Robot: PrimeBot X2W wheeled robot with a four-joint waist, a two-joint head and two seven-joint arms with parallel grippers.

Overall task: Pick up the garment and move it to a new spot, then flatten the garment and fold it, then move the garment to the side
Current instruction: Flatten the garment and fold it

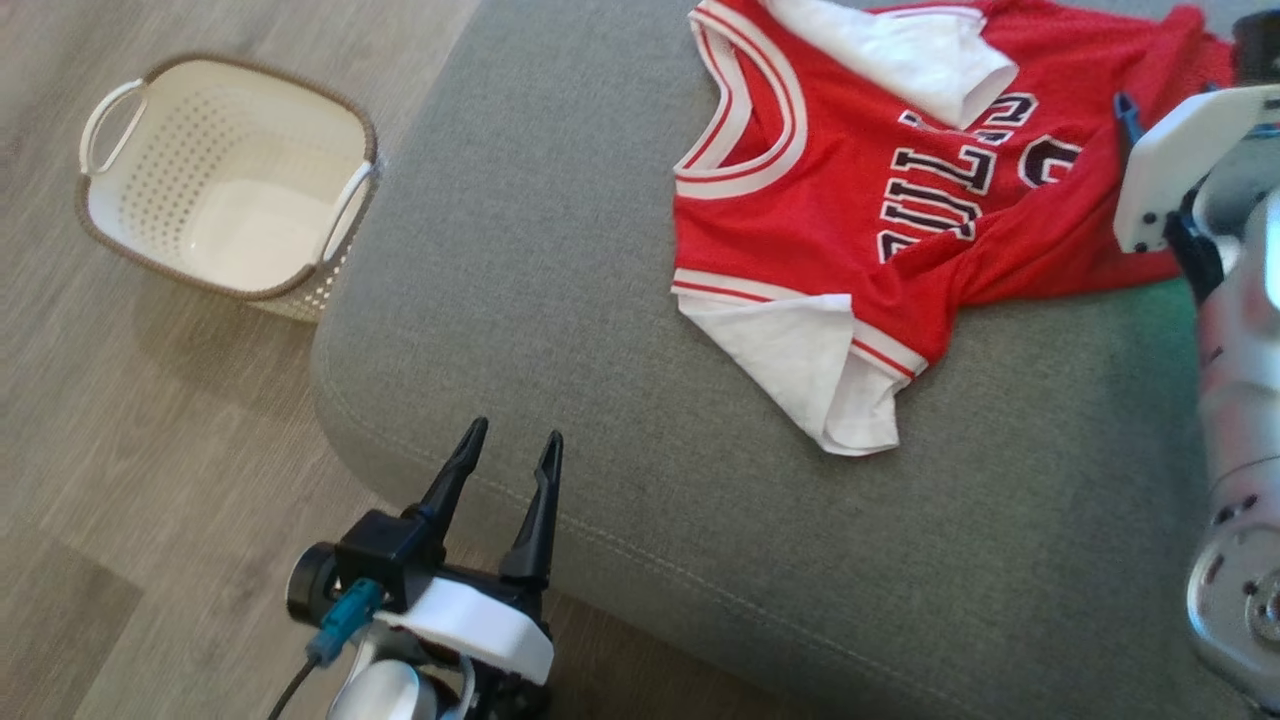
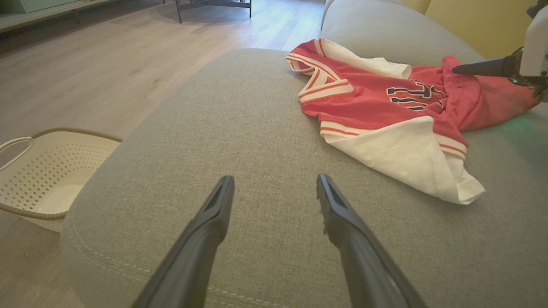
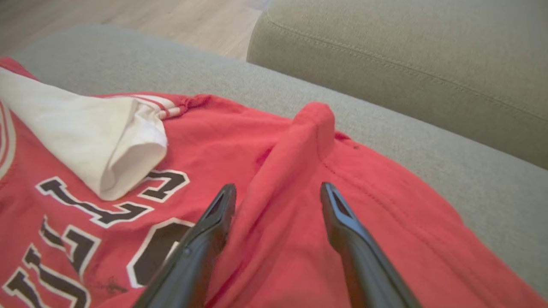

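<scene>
The garment (image 1: 880, 190) is a red jersey with white sleeves, dark lettering and a striped collar, lying crumpled on the grey cushion (image 1: 560, 260) at the upper right of the head view. My left gripper (image 1: 512, 440) is open over the cushion's near left corner, well apart from the garment (image 2: 385, 111). My right gripper (image 3: 278, 194) is open just above the garment (image 3: 299, 205), its jaws straddling a raised red fold of the body. In the head view the right arm's white wrist housing (image 1: 1180, 160) hides part of that gripper's fingers and part of the jersey's right end.
A cream perforated basket (image 1: 225, 180) with handles stands on the wood floor (image 1: 150, 420) left of the cushion. A second grey cushion (image 3: 406, 64) rises behind the garment. Bare grey fabric lies between the left gripper and the jersey.
</scene>
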